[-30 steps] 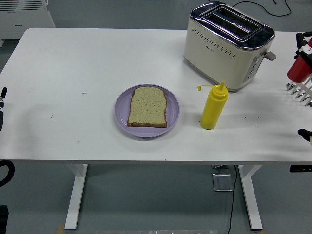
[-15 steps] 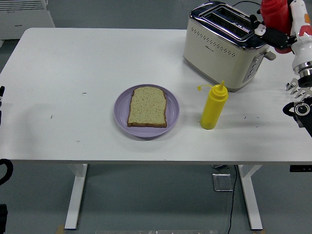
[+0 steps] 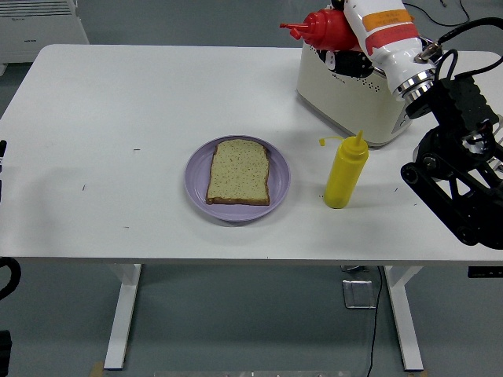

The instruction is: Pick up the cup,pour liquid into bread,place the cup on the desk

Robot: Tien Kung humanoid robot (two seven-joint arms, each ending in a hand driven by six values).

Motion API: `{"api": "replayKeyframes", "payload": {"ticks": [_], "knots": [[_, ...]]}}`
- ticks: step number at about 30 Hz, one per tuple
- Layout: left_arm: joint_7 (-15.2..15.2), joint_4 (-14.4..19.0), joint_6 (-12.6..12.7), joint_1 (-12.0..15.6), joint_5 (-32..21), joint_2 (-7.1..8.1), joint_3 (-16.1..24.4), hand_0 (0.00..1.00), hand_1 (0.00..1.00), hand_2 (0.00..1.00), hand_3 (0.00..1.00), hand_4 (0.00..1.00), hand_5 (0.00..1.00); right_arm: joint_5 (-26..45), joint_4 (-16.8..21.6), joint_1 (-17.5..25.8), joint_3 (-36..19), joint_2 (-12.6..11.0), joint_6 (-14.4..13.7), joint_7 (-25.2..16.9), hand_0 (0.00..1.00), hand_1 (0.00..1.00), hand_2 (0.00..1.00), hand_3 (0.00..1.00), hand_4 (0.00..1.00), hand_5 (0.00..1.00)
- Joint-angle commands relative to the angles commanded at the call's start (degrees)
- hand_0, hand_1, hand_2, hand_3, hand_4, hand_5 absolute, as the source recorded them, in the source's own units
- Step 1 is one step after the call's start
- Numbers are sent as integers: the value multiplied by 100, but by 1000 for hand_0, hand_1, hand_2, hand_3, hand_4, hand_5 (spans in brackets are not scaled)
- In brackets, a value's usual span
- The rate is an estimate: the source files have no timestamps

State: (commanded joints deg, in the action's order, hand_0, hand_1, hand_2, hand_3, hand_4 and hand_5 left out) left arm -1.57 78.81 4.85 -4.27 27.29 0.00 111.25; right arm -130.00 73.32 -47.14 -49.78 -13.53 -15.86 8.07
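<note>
My right hand is shut on a red squeeze bottle and holds it high over the toaster at the back right. The bottle is tipped on its side with its nozzle pointing left. A slice of bread lies flat on a purple plate at the table's middle, well to the front left of the bottle. A yellow squeeze bottle stands upright right of the plate. No cup is in view. My left arm rests at the left edge.
The cream and chrome toaster stands at the back right, under my right forearm. The black right arm's links hang over the table's right end. The white table's near edge runs across the lower picture.
My right arm has swung from the right edge left over the toaster, carrying the red bottle and tipping it so its nozzle points left. Bread, plate and yellow bottle have not moved.
</note>
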Motion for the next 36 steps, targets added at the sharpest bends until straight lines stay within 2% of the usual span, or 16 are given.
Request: {"api": "replayKeyframes", "payload": {"ticks": [5, 12, 17, 23, 28, 32, 36], "knots": [[3, 0, -4, 6, 1, 0, -5, 776, 727, 720, 657, 525, 948, 0, -136, -132, 265, -1, 190, 4, 36, 87, 238, 380, 693, 236], [5, -2, -7, 17, 4, 0, -19, 777, 727, 720, 655, 526, 949, 0, -382, -465, 873, -159, 402, 79, 34, 88, 238, 380, 691, 234], [3, -8, -4, 43, 9, 0, -30, 779, 729, 720, 656, 529, 951, 0, -488, -965, 1777, -353, 578, 403, 44, 91, 237, 379, 692, 233], [4, -6, -1, 58, 17, 0, -32, 779, 728, 723, 656, 529, 949, 0, -510, -1380, 2614, -403, 738, 405, 46, 91, 237, 379, 692, 233], [1, -9, 0, 69, 12, 0, -31, 782, 731, 724, 658, 528, 948, 0, -493, -1381, 2247, -302, 838, 448, 47, 92, 238, 378, 692, 239], [1, -8, 2, 62, 10, 0, -21, 784, 735, 727, 661, 529, 950, 0, -460, -1400, 2020, -327, 857, 455, 48, 92, 239, 381, 693, 240], [-1, -8, 5, 70, 7, 0, -9, 784, 735, 727, 661, 529, 950, 0, -445, -1412, 2028, -319, 874, 466, 48, 92, 239, 381, 693, 240]]}}
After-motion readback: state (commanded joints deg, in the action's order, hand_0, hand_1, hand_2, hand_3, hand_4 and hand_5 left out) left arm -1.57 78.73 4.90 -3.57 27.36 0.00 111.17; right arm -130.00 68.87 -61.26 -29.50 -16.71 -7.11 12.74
